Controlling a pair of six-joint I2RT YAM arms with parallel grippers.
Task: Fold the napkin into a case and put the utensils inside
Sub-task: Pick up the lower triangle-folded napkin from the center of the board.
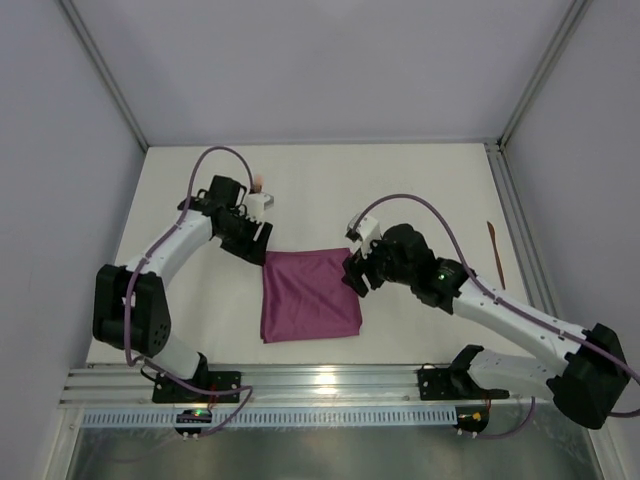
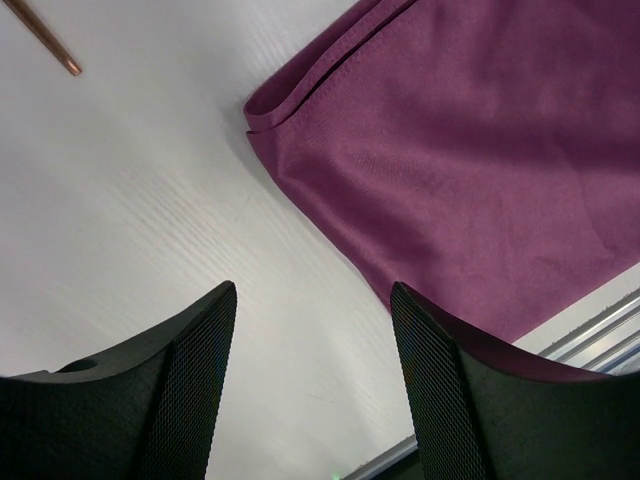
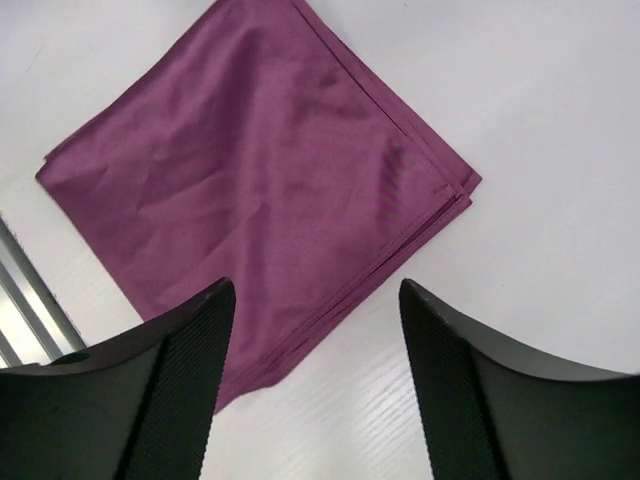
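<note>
The magenta-purple napkin lies flat mid-table, folded into a layered near-square; no narrow case is in view. My left gripper stands open at its far left corner. In the left wrist view the jaws frame bare table beside the napkin. My right gripper stands open at the napkin's right edge. In the right wrist view it hangs over the stacked edge of the napkin. One copper-brown utensil lies far right. A second utensil with a pale head lies behind the left gripper; its handle tip shows.
A metal rail runs along the table's near edge, in front of the arm bases. Frame posts and pale walls close in the table at the back and on both sides.
</note>
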